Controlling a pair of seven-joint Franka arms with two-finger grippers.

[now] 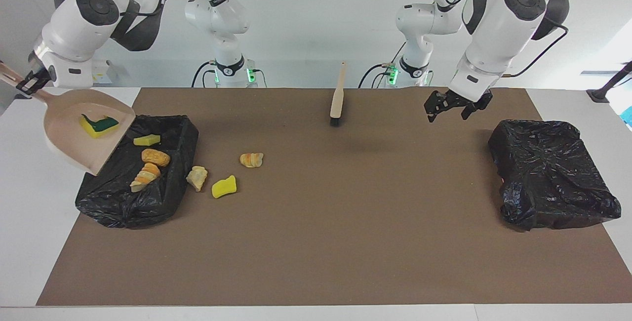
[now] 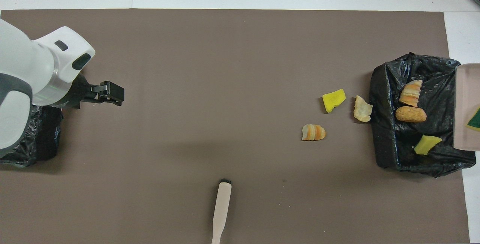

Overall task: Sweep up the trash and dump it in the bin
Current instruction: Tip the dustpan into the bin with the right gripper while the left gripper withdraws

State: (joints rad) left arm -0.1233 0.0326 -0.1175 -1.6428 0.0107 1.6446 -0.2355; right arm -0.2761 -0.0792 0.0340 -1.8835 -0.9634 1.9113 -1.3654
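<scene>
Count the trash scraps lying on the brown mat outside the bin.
3: a striped bread lump, a pale bread lump against the bin, and a yellow sponge piece beside that lump. None seem hidden.

My dustpan [image 1: 74, 133] is beige, carrying a yellow sponge [image 1: 98, 125] topped green. Black bags line both bins [image 1: 140, 182]. The scraps [image 1: 223, 186] are yellow and tan-orange on a brown mat [image 1: 326, 222].

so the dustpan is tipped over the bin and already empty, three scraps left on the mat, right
Not empty: in the facing view the dustpan, tipped over the bin, holds a yellow-green sponge. The three scraps on the mat are right.
</scene>
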